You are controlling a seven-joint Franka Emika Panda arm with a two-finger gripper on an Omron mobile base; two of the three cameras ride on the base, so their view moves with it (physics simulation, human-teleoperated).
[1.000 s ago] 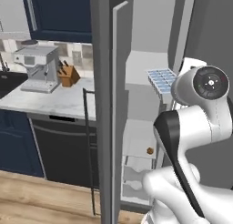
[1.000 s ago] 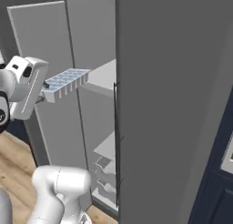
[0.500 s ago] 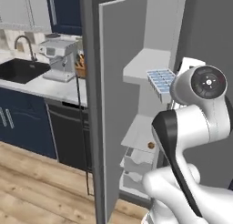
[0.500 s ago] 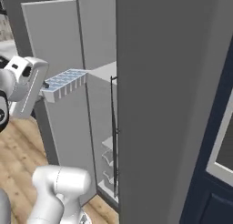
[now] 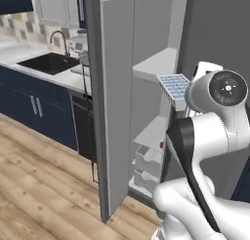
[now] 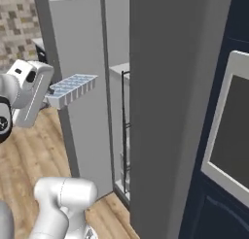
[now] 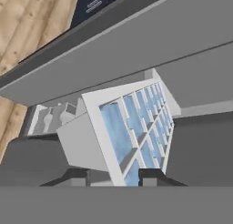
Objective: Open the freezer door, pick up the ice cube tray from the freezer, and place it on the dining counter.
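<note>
A white robot arm holds the ice cube tray in mid-air, level, in front of the open freezer. The gripper is clamped on the near end of the tray, whose pale blue cubes face up. The freezer door stands swung wide open to the left, with light grey shelves visible inside.
</note>
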